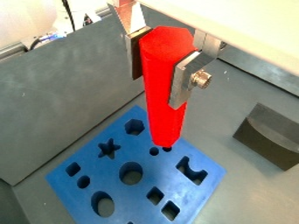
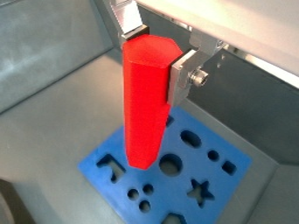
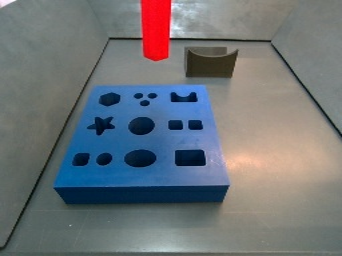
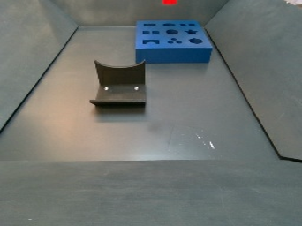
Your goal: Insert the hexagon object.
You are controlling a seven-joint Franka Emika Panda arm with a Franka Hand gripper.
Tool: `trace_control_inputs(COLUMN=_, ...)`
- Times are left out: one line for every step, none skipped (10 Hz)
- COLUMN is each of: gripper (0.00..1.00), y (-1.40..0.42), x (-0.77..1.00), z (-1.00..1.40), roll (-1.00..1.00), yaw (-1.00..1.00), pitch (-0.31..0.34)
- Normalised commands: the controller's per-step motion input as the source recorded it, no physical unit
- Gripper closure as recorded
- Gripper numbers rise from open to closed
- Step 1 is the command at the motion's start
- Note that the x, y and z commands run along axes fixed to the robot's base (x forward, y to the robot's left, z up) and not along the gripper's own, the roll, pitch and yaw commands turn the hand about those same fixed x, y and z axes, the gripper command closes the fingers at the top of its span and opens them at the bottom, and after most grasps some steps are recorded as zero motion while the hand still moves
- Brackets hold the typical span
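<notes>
Your gripper (image 1: 160,59) is clamped on the red hexagon bar (image 1: 163,83), its flat silver fingers (image 1: 184,80) pressed against opposite faces near the bar's upper end, in both wrist views (image 2: 156,54). The bar is long, smooth and matte, with flat facets that show best in a wrist view (image 2: 145,96), and it hangs upright in the air above the blue block (image 1: 138,172), clear of its surface.

In a side view the bar's lower end (image 3: 155,27) sits above and behind the block (image 3: 142,140), toward its back edge. The block is a thick rectangular slab with a soft matte finish, cut through with shaped holes: a star, circles, ovals, squares, a hexagon hole (image 3: 110,98) and a notched crown-like cutout.

The fixture (image 3: 209,61), a dark bracket with a curved back, stands on the grey table (image 3: 278,140) well apart from the block. In a side view it appears nearer the camera (image 4: 119,84), with the block (image 4: 172,41) beyond, and only a red sliver of the bar (image 4: 170,2) shows at the upper edge.
</notes>
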Motion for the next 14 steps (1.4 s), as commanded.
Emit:
trace_control_inputs(gripper=1.00, y=0.52, x=-1.00, z=-0.44, roll=-0.34, yaw=0.00, pitch=0.036)
trace_control_inputs(gripper=1.00, y=0.57, x=-1.00, z=-0.51, roll=-0.34, yaw=0.00, pitch=0.000)
trace_control_inputs(gripper=1.00, y=0.50, x=-0.90, z=-0.57, roll=-0.31, yaw=-0.01, pitch=-0.150)
trace_control_inputs(gripper=1.00, y=0.29, x=-0.84, z=-0.53, roll=-0.24, yaw=-0.06, pitch=-0.259)
trace_control_inputs(gripper=1.00, y=0.00, x=-0.79, z=-0.45, roll=-0.15, yaw=-0.11, pitch=-0.366)
trace_control_inputs(gripper=1.00, y=-0.19, x=-0.73, z=-0.53, roll=0.00, yaw=-0.11, pitch=-0.374)
trace_control_inputs(gripper=1.00, y=-0.10, x=-0.52, z=-0.57, roll=0.00, yaw=-0.07, pitch=-0.240)
trace_control_inputs(gripper=1.00, y=-0.12, x=-0.57, z=-0.53, roll=-0.11, yaw=-0.08, pitch=-0.254)
trace_control_inputs(gripper=1.00, y=-0.03, x=-0.65, z=-0.48, roll=-0.18, yaw=-0.14, pitch=-0.281)
trace_control_inputs(gripper=1.00, y=0.00, x=-0.59, z=-0.30, roll=-0.31, yaw=-0.10, pitch=-0.237)
trace_control_inputs(gripper=1.00, y=0.00, x=-0.34, z=-0.28, roll=-0.33, yaw=-0.09, pitch=-0.131)
trace_control_inputs(gripper=1.00, y=0.08, x=-0.29, z=-0.37, roll=-0.37, yaw=-0.15, pitch=-0.107)
trace_control_inputs(gripper=1.00, y=0.04, x=-0.31, z=-0.34, roll=-0.40, yaw=-0.14, pitch=-0.113)
trace_control_inputs(gripper=1.00, y=0.11, x=0.00, z=-0.60, roll=-0.28, yaw=-0.03, pitch=-0.061)
